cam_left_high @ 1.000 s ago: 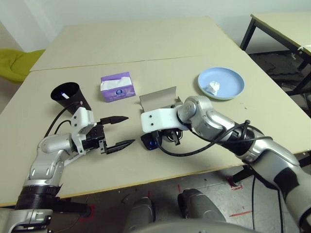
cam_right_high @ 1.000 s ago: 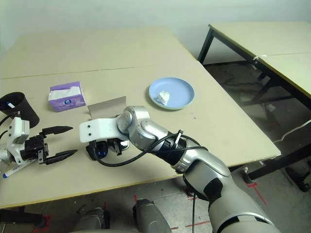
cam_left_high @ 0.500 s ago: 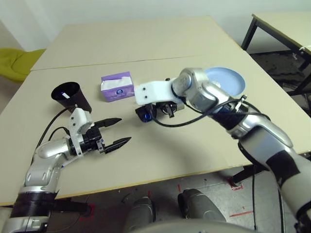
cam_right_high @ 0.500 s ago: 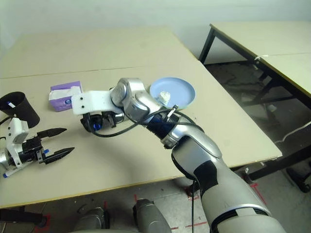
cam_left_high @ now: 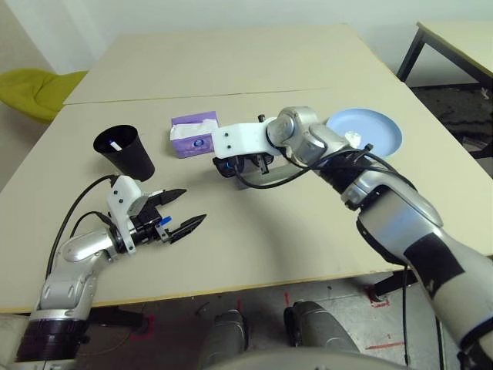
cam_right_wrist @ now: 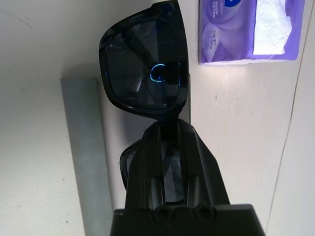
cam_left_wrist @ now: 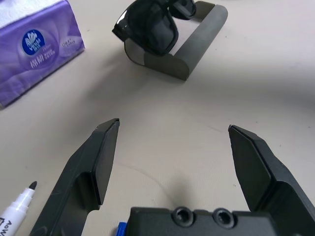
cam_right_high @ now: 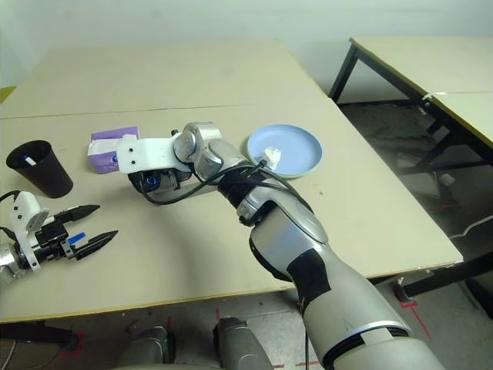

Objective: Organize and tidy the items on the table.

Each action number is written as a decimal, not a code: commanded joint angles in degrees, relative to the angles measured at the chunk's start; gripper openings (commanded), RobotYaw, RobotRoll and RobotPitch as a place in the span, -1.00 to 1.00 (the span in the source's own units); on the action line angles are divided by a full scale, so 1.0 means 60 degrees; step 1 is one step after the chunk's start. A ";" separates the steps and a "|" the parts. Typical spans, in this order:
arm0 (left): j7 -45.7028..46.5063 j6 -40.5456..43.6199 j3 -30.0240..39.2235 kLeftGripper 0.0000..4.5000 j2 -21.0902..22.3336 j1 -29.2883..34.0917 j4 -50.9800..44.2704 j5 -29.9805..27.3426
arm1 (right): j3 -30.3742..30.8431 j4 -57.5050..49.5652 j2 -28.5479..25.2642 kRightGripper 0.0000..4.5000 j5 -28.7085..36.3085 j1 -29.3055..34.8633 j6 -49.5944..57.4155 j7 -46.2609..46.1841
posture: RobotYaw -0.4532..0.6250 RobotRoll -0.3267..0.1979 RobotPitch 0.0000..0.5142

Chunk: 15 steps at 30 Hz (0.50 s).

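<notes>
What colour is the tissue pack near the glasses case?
Purple, best seen in the left wrist view.

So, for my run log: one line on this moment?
Right hand: shut on sunglasses, over grey case | left hand: open, empty | plate: bears tissue

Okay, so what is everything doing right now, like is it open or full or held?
Sunglasses: held by the bridge in the right gripper
Glasses case: open, under the sunglasses
Left gripper: open, holding nothing
Light blue plate: crumpled white tissue on it
Black cup: upright, something white inside
Purple tissue pack: opened, white tissue showing
</notes>
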 commanded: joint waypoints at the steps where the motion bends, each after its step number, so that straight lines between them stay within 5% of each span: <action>1: 0.0014 0.0053 0.0115 1.00 -0.0034 0.0145 -0.0103 -0.0006 | -0.0194 0.0186 -0.0079 -0.94 -0.0216 0.0197 -0.0170 -0.0147 | -0.31 0.25 -0.66; 15: -0.0191 -0.0118 0.0012 1.00 -0.0123 0.0029 0.0093 0.0009 | -0.0235 0.0646 -0.0233 -0.94 -0.0584 0.0412 -0.0194 -0.0358 | -0.33 0.25 -0.65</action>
